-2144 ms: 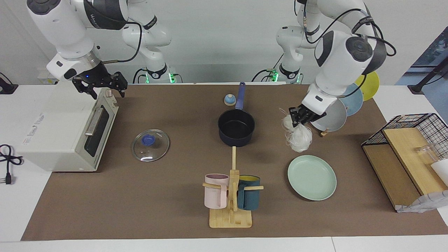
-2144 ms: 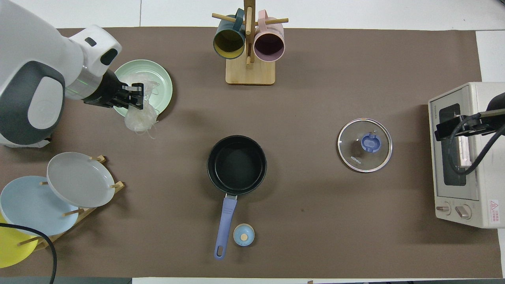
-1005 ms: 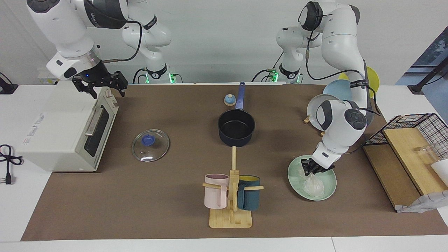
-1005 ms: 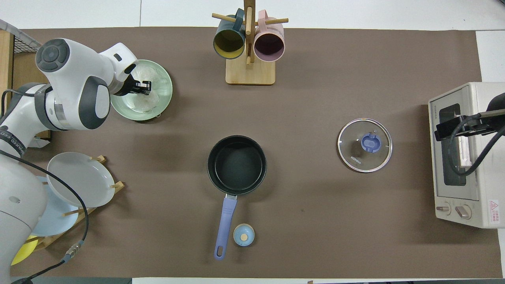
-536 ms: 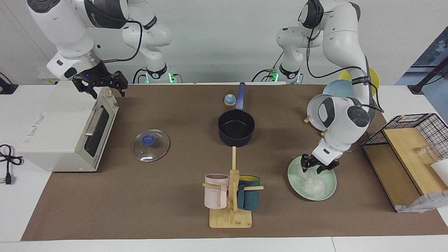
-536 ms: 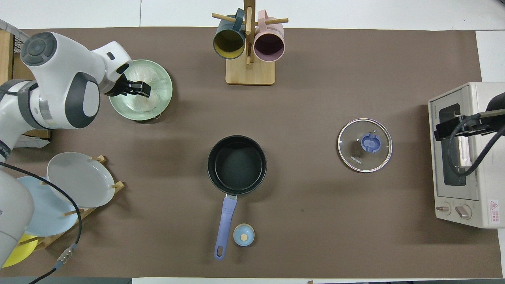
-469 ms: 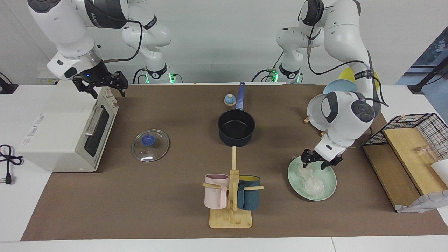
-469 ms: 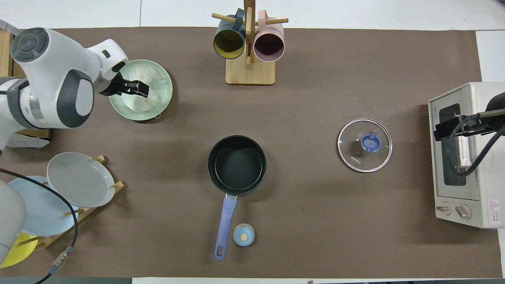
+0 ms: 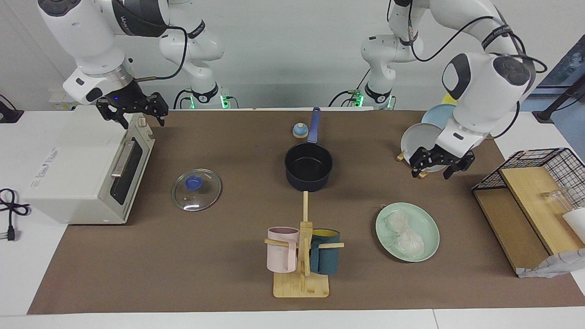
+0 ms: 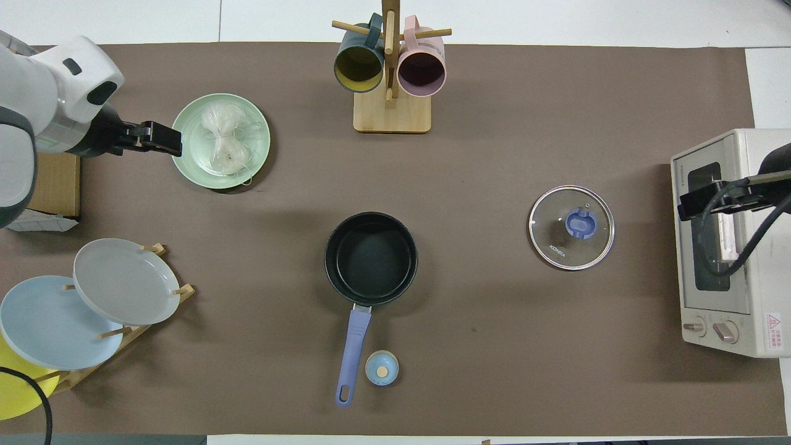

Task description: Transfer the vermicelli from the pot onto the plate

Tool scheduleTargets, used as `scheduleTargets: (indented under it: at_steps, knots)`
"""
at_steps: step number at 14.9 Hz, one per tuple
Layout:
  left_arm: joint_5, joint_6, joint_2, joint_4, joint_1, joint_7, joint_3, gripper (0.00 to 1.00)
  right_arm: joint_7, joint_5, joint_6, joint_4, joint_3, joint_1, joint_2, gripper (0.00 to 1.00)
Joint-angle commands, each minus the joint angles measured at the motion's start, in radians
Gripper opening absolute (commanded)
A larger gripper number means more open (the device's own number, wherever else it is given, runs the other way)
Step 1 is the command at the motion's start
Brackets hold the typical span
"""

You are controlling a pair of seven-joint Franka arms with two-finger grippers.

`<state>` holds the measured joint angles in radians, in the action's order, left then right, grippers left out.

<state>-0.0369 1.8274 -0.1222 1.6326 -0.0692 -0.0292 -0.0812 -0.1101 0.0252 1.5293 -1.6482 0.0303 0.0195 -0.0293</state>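
Black right gripper (image 9: pixel 132 111) hovers spread over the toaster oven (image 9: pixel 82 169), waiting. Open mat surrounds the empty pot (image 9: pixel 308 167) mid-table. Vermicelli (image 9: pixel 404 233) now lies released on the plate (image 9: pixel 427 249); the left gripper (image 9: pixel 438 165), fingers apart, has risen over the mat beside the plate rack (image 9: pixel 422 146).

Your brown-matted table (image 9: pixel 228 274)
Pot (image 9: pixel 308 171) sits centre; plate (image 9: pixel 429 226) at 4 o'clock in the facing view, glass lid (image 9: pixel 196 183) at 9, mug rack (image 9: pixel 301 285) at 6.
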Motion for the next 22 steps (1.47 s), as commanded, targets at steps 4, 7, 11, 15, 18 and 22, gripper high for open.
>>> scheduleTargets:
  at_steps: [4,7,11,15,18,22]
  knots:
    - [0.032,-0.196,0.171,0.036,0.008,-0.023,-0.005,1.00,0.010,-0.001,-0.009,0.004,-0.010,-0.007,-0.006,1.00]
    - [0.032,-0.273,0.206,0.041,0.005,-0.028,-0.005,1.00,0.012,0.001,-0.008,0.004,-0.012,-0.006,-0.007,1.00]
    - [0.032,-0.295,0.216,0.056,0.008,-0.031,-0.003,1.00,0.010,0.005,-0.020,0.011,-0.013,-0.006,-0.007,1.00]
    - [0.031,-0.385,0.153,-0.081,0.009,-0.034,0.000,1.00,0.009,0.007,-0.032,0.011,-0.017,-0.006,-0.015,1.00]
    - [0.028,-0.408,0.141,-0.114,0.009,-0.034,0.000,1.00,0.009,0.001,-0.032,0.011,-0.013,-0.007,-0.015,1.00]
    - [0.026,-0.404,0.147,-0.094,0.009,-0.035,0.000,1.00,0.009,-0.002,-0.037,0.011,-0.015,-0.006,-0.015,1.00]
